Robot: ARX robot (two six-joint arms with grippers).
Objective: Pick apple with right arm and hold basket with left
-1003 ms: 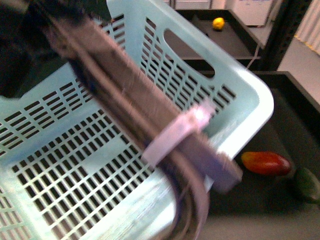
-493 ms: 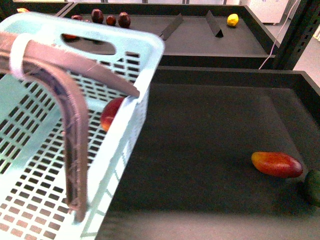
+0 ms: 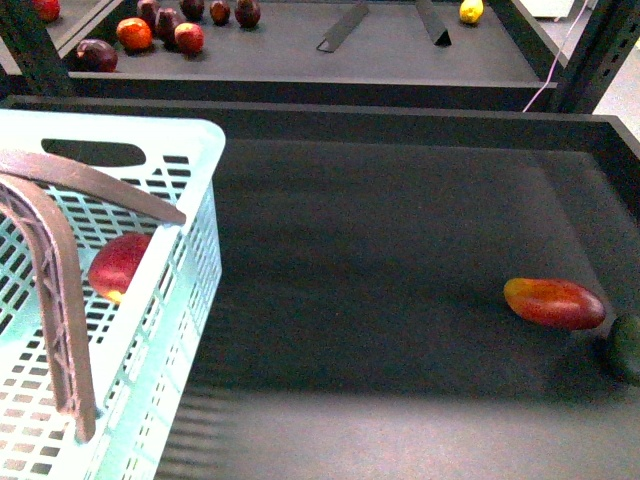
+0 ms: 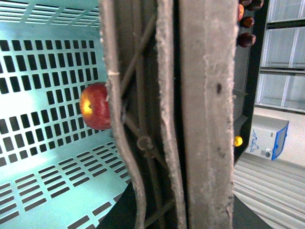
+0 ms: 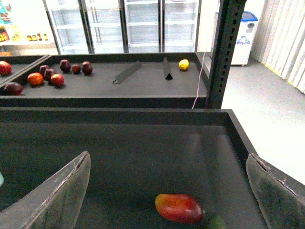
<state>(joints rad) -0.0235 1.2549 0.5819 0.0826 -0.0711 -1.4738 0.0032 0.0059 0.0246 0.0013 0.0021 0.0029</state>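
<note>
The light turquoise basket [image 3: 196,250] fills the front view's lower left, its brown-grey handle [image 3: 57,290] arching over it. The red apple [image 3: 118,266] lies inside it against the slotted wall. In the left wrist view the apple [image 4: 95,106] rests on the basket floor [image 4: 43,62], half hidden by the handle [image 4: 205,119], which runs close across the picture. My left gripper is shut on the basket; only the tips of its fingers show. My right gripper [image 5: 167,157] is open and holds nothing, hanging above the black tray and away from the basket.
An elongated red-orange fruit [image 3: 555,303] and a dark green fruit [image 3: 628,347] lie at the tray's right end, below the right gripper's fingers [image 5: 62,195]. The back shelf holds several small fruits [image 3: 160,25], a yellow fruit [image 3: 470,10] and two dividers. A metal post [image 5: 224,52] stands right.
In the front view the basket has swung from filling the blurred picture down to the lower left. The apple now shows inside it, and more of the black tray is uncovered.
</note>
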